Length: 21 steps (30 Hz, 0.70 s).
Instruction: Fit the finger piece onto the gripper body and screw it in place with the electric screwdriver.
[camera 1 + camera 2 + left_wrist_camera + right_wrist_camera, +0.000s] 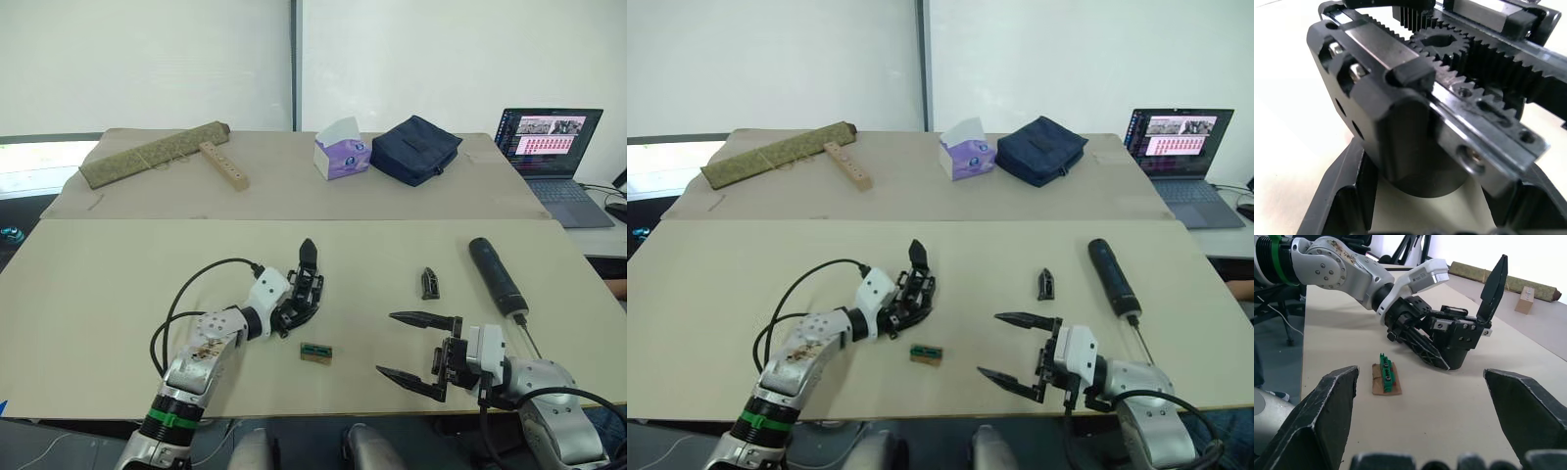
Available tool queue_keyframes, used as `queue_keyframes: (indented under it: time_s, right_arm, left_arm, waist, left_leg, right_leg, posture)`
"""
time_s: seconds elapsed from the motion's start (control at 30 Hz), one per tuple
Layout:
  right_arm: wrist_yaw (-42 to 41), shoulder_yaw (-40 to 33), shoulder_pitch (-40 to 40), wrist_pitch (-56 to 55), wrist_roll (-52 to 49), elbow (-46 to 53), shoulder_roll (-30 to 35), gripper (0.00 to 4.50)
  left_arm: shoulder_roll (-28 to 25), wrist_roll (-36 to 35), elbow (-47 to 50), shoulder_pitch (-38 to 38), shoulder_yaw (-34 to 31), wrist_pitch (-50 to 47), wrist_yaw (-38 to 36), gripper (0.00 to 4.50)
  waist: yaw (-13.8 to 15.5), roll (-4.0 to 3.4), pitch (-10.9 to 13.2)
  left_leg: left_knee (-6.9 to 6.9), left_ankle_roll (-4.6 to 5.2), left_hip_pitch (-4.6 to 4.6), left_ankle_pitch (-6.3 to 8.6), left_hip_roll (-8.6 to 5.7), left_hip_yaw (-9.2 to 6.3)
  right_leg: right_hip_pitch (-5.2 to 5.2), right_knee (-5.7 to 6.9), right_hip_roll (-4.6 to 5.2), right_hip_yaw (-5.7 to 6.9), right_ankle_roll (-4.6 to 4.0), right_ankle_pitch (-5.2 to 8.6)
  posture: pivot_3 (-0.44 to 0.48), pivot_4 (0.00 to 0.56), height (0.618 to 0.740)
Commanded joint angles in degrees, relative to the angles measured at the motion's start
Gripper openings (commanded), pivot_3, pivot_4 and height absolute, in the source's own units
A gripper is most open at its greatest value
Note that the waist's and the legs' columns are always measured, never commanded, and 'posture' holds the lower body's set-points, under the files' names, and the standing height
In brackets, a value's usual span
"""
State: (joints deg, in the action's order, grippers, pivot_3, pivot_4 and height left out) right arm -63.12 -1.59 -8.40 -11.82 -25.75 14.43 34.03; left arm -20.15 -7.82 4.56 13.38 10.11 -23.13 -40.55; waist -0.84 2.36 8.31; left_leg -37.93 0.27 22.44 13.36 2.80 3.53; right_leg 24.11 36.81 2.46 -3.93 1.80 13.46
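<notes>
By the table's near edge the right gripper (409, 347) gapes wide and empty, the left gripper (291, 315) is opening round the black geared gripper body (307, 285) mid-table, and beyond lie the small black wedge finger piece (429, 283) and matte black cylindrical electric screwdriver (496, 275) toward the right edge.

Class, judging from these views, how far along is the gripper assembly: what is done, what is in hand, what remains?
Done: the gripper body is set down on the table, the left pincer opening around it. In hand: the right pincer hangs open, holding nothing. Left: the finger piece lies loose on the table, not yet fitted, and the electric screwdriver lies unused beside it.
</notes>
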Motion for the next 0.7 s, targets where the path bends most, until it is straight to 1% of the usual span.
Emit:
queue_keyframes:
  time_s: [0.03, 0.13, 0.27, 0.4, 0.5, 0.57, 0.7]
  right_arm:
    - [0.1, -2.0, -0.3, 0.1, -1.6, 1.9, 0.9, 4.50]
    - [0.2, -2.3, -0.7, 0.1, -1.6, 2.0, 1.2, 4.50]
    - [2.1, -5.0, -2.3, 1.1, -2.5, 3.2, 1.5, 4.50]
    - [3.6, -8.7, -7.9, 2.0, -3.3, 5.6, 1.8, 4.50]
    - [9.4, -12.9, -11.3, 3.0, -2.6, 6.9, -0.2, 4.50]
    - [16.1, -16.2, -13.5, 4.4, 2.2, 6.9, -1.3, 4.50]
    - [22.3, -18.3, -19.2, 12.2, 6.9, 9.5, -0.5, 4.50]
  left_arm:
    - [-2.9, -1.5, 0.0, -0.3, -1.5, 4.0, -3.8, 4.42]
    - [-5.7, -2.8, -1.9, 0.0, -2.3, 6.5, -7.4, 4.42]
    - [-9.2, -5.6, -4.2, -0.8, -5.8, 10.3, -12.1, 4.42]
    - [-13.2, -8.8, -7.5, -3.6, -9.7, 15.5, -18.5, 4.42]
    - [-15.6, -13.5, -8.8, -6.3, -14.0, 18.1, -24.1, 4.42]
    - [-17.1, -17.6, -8.0, -8.2, -17.0, 19.5, -29.1, 4.42]
    - [-19.0, -22.4, -3.7, -8.9, -21.5, 18.6, -30.8, 4.42]
  waist:
    - [0.1, 0.00, 0.0]
    - [0.1, 0.00, 0.0]
    - [0.2, 0.00, 0.0]
    - [0.2, 0.00, 0.0]
    - [0.1, 0.00, 0.0]
    - [0.1, 0.00, 0.0]
    - [0.5, 0.00, 0.0]
  left_leg:
    - [0.00, 0.00, 0.00, 0.00, 0.00, 0.00]
    - [0.00, 0.00, -0.01, 0.00, 0.00, 0.01]
    - [0.00, 0.00, 0.01, 0.00, 0.00, 0.04]
    - [0.00, 0.00, 0.02, 0.00, 0.02, 0.05]
    - [0.01, 0.00, 0.02, 0.00, 0.05, 0.08]
    - [0.00, -0.01, 0.00, 0.00, 0.07, 0.11]
    - [0.01, -0.01, 0.00, 0.01, 0.08, 0.14]
  right_leg:
    - [0.00, 0.01, 0.00, 0.00, 0.00, 0.00]
    - [0.00, 0.04, 0.01, 0.00, -0.01, 0.00]
    - [0.02, 0.01, 0.02, 0.00, -0.01, 0.00]
    - [0.02, 0.00, 0.03, 0.00, -0.02, 0.01]
    - [0.04, 0.01, 0.05, 0.01, -0.04, 0.02]
    - [0.04, 0.01, 0.08, 0.01, -0.04, 0.02]
    - [0.06, 0.02, 0.13, 0.03, -0.11, 0.07]
  posture:
    - [0.000, 0.150, 0.740]
    - [0.000, 0.150, 0.740]
    - [0.000, 0.150, 0.740]
    - [0.000, 0.150, 0.740]
    - [0.000, 0.150, 0.740]
    - [0.000, 0.150, 0.740]
    - [0.000, 0.150, 0.740]
